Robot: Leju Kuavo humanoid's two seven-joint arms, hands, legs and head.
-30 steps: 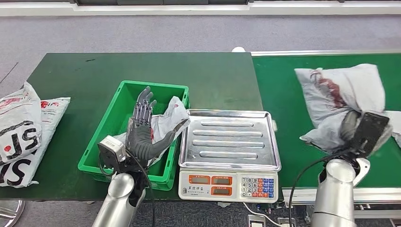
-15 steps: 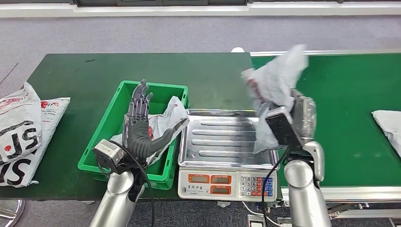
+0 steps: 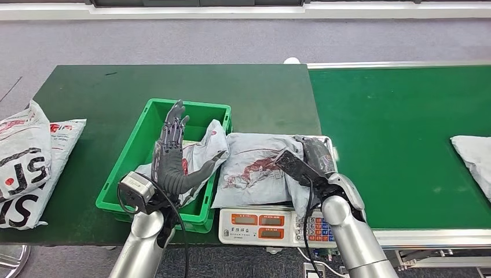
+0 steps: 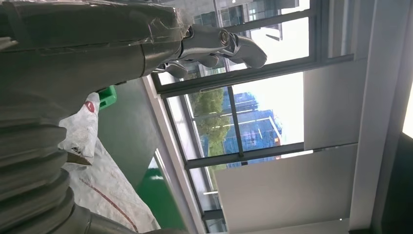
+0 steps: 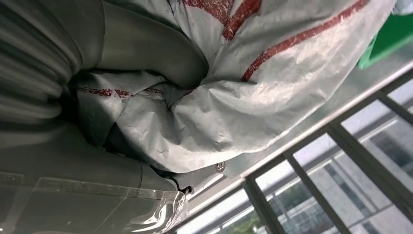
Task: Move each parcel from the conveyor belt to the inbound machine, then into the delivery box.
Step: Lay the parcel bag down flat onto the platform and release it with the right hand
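**Observer:** Where's the parcel right now?

**Me:** On the scale (image 3: 279,223). My right hand (image 3: 312,159) has the parcel (image 3: 255,168) lying across the pan, covering most of it. The right wrist view shows the bag's plastic bunched up against the palm with the thumb pressed into it, so I judge the hand is gripping the parcel and hasn't let go yet.

**Observer:** Why hold on?

**Me:** The bag is soft and one edge spills over the pan toward the box (image 3: 151,110). If I open the hand before it lies settled, I'd guess it could slide off or give a poor reading.

**Observer:** And your left hand?

**Me:** The left hand (image 3: 171,156) is raised above the box, fingers straight and spread, holding nothing. I keep it there because that's the next stop: from that spot it can take the parcel off the scale and drop it in. One bag (image 3: 200,152) already lies in the box, leaning against the wall nearest the scale.

**Observer:** What's left?

**Me:** Another bag (image 3: 476,156) waits at the far edge of the belt (image 3: 394,116), well apart from the scale. Two printed bags (image 3: 26,162) sit at the bench's (image 3: 104,87) left end; I leave those alone.
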